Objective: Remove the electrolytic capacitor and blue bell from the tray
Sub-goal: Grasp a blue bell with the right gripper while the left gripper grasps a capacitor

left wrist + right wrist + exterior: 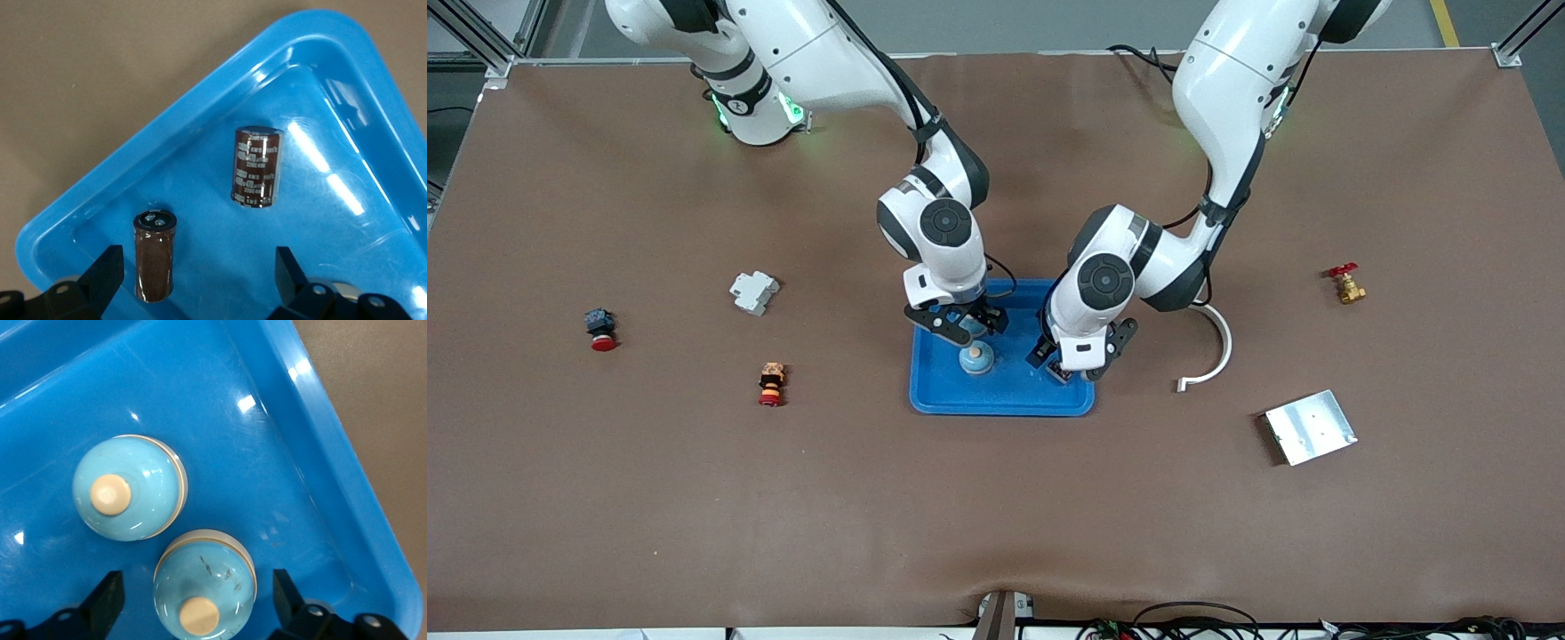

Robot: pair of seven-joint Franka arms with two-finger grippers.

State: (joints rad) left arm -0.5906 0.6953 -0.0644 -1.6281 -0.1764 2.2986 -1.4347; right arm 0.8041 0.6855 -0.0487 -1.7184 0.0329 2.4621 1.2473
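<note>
A blue tray [1001,400] lies mid-table. My right gripper [959,327] hangs open over it, its fingers [110,597] on either side of a light blue bell [205,587] with a cream knob. A second such bell [129,487] stands beside it and shows in the front view [976,359]. My left gripper [1074,366] is open over the tray's end toward the left arm. A brown capacitor [155,257] lies on its side between its fingers [107,273], close to one of them. A second capacitor [255,167] lies apart on the tray floor.
Toward the right arm's end lie a white breaker [754,292], a red push button [601,329] and an orange stacked part [771,383]. Toward the left arm's end lie a white curved strip [1214,356], a metal plate [1310,427] and a brass valve [1346,284].
</note>
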